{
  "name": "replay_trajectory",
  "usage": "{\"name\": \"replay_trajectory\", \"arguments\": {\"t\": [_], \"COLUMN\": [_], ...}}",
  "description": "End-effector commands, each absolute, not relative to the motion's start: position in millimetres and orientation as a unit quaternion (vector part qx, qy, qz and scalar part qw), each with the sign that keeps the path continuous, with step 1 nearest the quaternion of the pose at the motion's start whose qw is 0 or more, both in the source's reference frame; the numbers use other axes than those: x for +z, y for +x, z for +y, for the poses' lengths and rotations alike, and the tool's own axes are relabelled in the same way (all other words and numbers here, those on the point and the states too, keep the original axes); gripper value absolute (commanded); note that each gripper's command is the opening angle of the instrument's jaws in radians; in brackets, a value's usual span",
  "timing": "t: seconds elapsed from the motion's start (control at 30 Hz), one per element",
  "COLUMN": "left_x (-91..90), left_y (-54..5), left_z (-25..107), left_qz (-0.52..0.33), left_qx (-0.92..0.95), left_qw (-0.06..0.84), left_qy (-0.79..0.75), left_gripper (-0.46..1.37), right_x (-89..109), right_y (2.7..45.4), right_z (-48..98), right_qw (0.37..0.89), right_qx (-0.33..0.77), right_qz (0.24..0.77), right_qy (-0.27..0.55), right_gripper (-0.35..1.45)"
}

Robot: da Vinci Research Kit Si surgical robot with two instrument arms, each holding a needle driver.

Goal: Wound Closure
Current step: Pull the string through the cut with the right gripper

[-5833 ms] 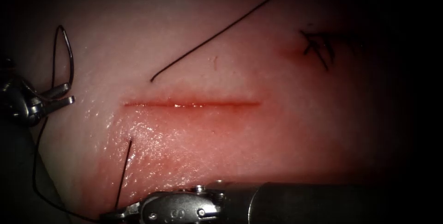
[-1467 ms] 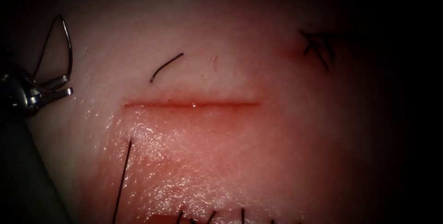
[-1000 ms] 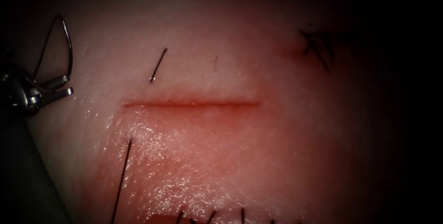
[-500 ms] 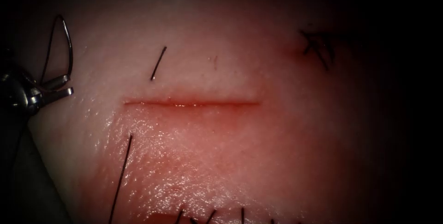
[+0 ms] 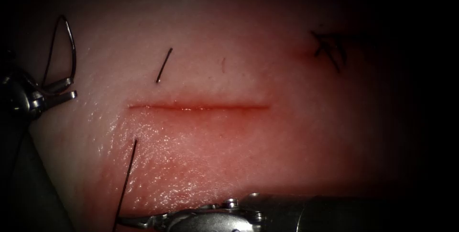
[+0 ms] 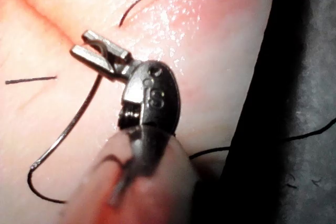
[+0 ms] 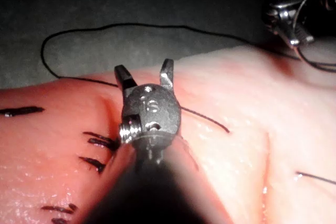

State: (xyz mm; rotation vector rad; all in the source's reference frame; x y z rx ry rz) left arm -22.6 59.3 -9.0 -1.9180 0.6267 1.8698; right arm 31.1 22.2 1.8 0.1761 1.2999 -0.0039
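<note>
Nearest the endoscope, the right tool (image 5: pixel 125 221) lies low along the tissue's (image 5: pixel 248 69) near edge, its jaws spread wide and holding nothing, as its wrist view confirms (image 7: pixel 144 75). Just beside its tips a strand of thread (image 5: pixel 128 174) rises to enter the tissue below the cut (image 5: pixel 198 107), toward its left end. Above the cut, a short free thread end (image 5: pixel 164 64) stands out of the tissue. Far left, off the cut's left end, the left tool (image 5: pixel 64 91) grips the needle (image 5: pixel 69 45) well away from its tail, jaws closed on it; the needle arcs upward, clear of the tissue. The right tool is judged much the nearer to the lower strand, which runs nearly upright from its jaws.
</note>
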Motion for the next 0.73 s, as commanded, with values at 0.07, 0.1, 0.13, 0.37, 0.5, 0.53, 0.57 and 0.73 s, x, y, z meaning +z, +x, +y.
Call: {"name": "replay_trajectory", "arguments": {"t": [0.07, 0.1, 0.13, 0.37, 0.5, 0.53, 0.57, 0.73], "left_x": [-9.0, -9.0, -9.0, -9.0, -8.9, -8.9, -8.9, -8.9], "left_y": [-22.6, -22.6, -22.6, -22.7, -22.7, -22.7, -22.7, -22.7], "left_z": [59.3, 59.4, 59.4, 59.4, 59.4, 59.4, 59.4, 59.4], "left_qz": [0.218, 0.218, 0.218, 0.218, 0.218, 0.218, 0.218, 0.218], "left_qx": [0.667, 0.667, 0.667, 0.667, 0.667, 0.667, 0.667, 0.667], "left_qw": [0.192, 0.192, 0.192, 0.192, 0.192, 0.192, 0.192, 0.192], "left_qy": [-0.686, -0.686, -0.686, -0.686, -0.686, -0.686, -0.686, -0.686], "left_gripper": [-0.35, -0.35, -0.35, -0.35, -0.35, -0.35, -0.35, -0.35], "right_x": [2.6, 2.9, 3.2, 4.9, 6.1, 6.3, 6.6, 7.2], "right_y": [31.1, 31.0, 31.0, 30.6, 30.4, 30.4, 30.3, 30.0], "right_z": [22.9, 23.2, 23.5, 25.0, 26.0, 26.1, 26.2, 26.4], "right_qw": [0.796, 0.797, 0.798, 0.802, 0.805, 0.805, 0.806, 0.808], "right_qx": [0.008, 0.012, 0.015, 0.013, 0.015, 0.015, 0.015, 0.018], "right_qz": [0.6, 0.599, 0.599, 0.595, 0.592, 0.591, 0.59, 0.587], "right_qy": [0.075, 0.073, 0.071, 0.057, 0.05, 0.05, 0.049, 0.045], "right_gripper": [1.1, 1.09, 1.1, 1.06, 1.05, 1.05, 1.05, 1.05]}}
